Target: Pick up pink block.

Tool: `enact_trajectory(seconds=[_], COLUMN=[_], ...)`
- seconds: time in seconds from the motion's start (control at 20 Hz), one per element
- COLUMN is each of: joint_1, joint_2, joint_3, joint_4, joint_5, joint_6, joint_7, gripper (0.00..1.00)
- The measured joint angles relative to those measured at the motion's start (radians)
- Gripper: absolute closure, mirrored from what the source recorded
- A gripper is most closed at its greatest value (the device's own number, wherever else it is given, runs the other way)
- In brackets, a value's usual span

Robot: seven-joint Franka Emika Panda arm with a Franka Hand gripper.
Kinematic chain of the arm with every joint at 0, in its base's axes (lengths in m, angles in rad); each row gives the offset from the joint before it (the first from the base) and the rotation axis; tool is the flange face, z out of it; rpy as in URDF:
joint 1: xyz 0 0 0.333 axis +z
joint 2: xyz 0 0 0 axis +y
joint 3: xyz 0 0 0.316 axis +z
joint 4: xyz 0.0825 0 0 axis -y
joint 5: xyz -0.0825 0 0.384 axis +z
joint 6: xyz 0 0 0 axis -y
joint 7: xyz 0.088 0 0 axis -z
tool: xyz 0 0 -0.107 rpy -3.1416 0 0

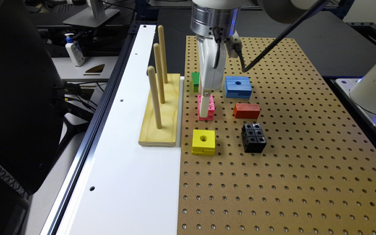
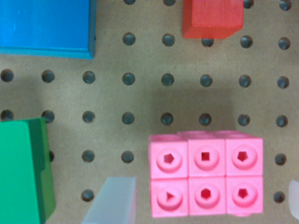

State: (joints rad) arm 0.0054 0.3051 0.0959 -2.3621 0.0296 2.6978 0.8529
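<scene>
Pegboard (image 1: 305, 169) carries 6 blocks, all grouped in the half near its far edge and toward the edge that meets the white panel (image 1: 126, 182). The pink block (image 1: 210, 107) — joined little cubes with a hole in each face — sits on the pegboard close to that white-panel edge, between the green block (image 1: 195, 81) farther back and the yellow block (image 1: 203, 142) nearer the camera. The gripper (image 1: 205, 112) hangs straight down over it, its white fingers reaching to the block's level. In the wrist view the pink block (image 2: 205, 179) shows 6 cube faces, 1 pale fingertip (image 2: 112, 200) stands just beside one end with a strip of bare board between them, and the other fingertip shows at the frame's edge past the opposite end — so the jaws are spread wide around the block and not clamped on it.

Beyond the pink block toward the exterior view's right lie the blue block (image 1: 238, 86), with a round hole on top, and the plain orange-red block (image 1: 247, 110); the black block (image 1: 254, 137) of holed cubes rests nearer the camera, level with the yellow one. On the white panel stands a wooden base (image 1: 162, 120) with 3 upright dowels (image 1: 158, 73).
</scene>
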Motion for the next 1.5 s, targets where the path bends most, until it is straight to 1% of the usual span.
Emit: enact_trajectory(seconds=[0.1, 0.25, 0.35, 0.75, 0.9, 1.0, 1.05, 1.5], joint_1=[0.0, 0.0, 0.0, 0.0, 0.0, 0.0, 0.0, -0.001], joint_2=[0.029, 0.055, 0.061, 0.061, 0.077, 0.075, 0.074, 0.073], joint_3=[0.0, 0.0, 0.0, 0.0, 0.0, 0.0, 0.0, 0.0], joint_4=[0.007, 0.028, 0.035, 0.036, 0.038, 0.039, 0.039, 0.038], joint_5=[-0.0001, -0.0002, -0.0002, -0.0002, -0.0012, -0.0015, -0.0015, -0.0016], joint_6=[0.021, 0.024, 0.024, 0.024, 0.032, 0.027, 0.028, 0.027], joint_7=[0.0, 0.0, 0.0, 0.0, 0.0, 0.0, 0.0, 0.0], gripper=[0.0, 0.0, 0.0, 0.0, 0.0, 0.0, 1.0, 1.0])
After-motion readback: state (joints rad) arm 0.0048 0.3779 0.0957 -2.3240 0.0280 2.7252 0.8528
